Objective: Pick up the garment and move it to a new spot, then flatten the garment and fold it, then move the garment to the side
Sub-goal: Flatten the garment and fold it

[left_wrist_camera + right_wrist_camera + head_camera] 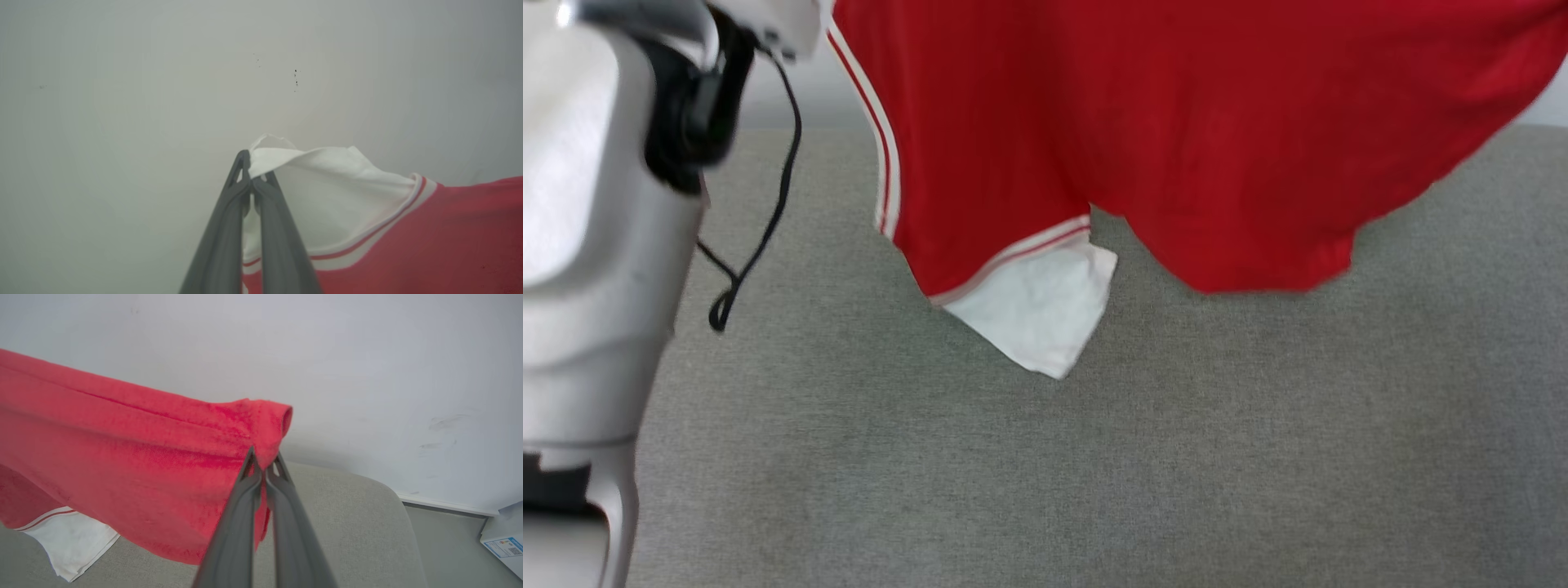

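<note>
The left tool is clamped on a white edge of the red garment, and the right tool is clamped on a red corner. The garment hangs spread between them over the grey cushion, with a white sleeve hanging lowest.

I have the garment hanging spread out in the air above the grey cushion, bright red and sagging through its middle. A white panel, edged by thin white double stripes, dangles lowest, its corner closest to the cushion; I cannot tell whether it touches. One raised end is white fabric, the other a bunched red fold, both high above the cushion.
</note>
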Controlling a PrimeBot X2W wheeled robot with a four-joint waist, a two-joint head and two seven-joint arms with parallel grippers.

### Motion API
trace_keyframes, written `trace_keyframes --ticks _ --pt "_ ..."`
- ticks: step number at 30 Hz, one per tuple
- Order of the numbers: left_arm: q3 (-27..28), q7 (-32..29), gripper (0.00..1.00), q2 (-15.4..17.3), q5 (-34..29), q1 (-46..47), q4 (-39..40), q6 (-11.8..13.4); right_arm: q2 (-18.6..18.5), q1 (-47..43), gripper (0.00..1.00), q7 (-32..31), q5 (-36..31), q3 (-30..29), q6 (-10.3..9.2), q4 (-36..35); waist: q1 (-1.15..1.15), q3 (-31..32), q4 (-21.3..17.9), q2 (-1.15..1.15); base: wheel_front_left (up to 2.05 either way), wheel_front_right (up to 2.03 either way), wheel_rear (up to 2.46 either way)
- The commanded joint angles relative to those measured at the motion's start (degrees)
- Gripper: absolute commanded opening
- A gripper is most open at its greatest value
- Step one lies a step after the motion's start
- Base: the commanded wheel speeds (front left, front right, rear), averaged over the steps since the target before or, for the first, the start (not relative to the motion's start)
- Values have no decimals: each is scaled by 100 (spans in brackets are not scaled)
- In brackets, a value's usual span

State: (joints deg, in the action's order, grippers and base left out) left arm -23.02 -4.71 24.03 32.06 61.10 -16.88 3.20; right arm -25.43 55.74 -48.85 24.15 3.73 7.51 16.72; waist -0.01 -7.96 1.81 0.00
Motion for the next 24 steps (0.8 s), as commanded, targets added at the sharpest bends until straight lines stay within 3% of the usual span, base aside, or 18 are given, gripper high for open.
trace_keyframes --ticks 1,6,12,16,24 --pt "27 63 0 -55 -52 406 -281 -54 32 233 0 66 -102 -31 -3 -53 1 -158 -52 0 0 0 0" --pt "15 264 0 -96 -258 1439 -1127 -161 185 841 0 298 -339 -45 -4 -46 1 -525 -199 0 0 0 0" --pt "4 373 0 45 -520 2584 -1720 -243 336 1860 0 709 -621 -13 -4 136 1 -1399 -408 0 0 0 0" --pt "37 416 0 201 -677 3317 -1954 -260 530 2572 0 1156 -677 35 -3 204 1 -2089 -564 0 0 0 0" --pt "45 596 0 291 -861 4308 -2222 -204 652 3716 0 2341 -771 265 -3 845 1 -2852 -704 0 0 0 0"
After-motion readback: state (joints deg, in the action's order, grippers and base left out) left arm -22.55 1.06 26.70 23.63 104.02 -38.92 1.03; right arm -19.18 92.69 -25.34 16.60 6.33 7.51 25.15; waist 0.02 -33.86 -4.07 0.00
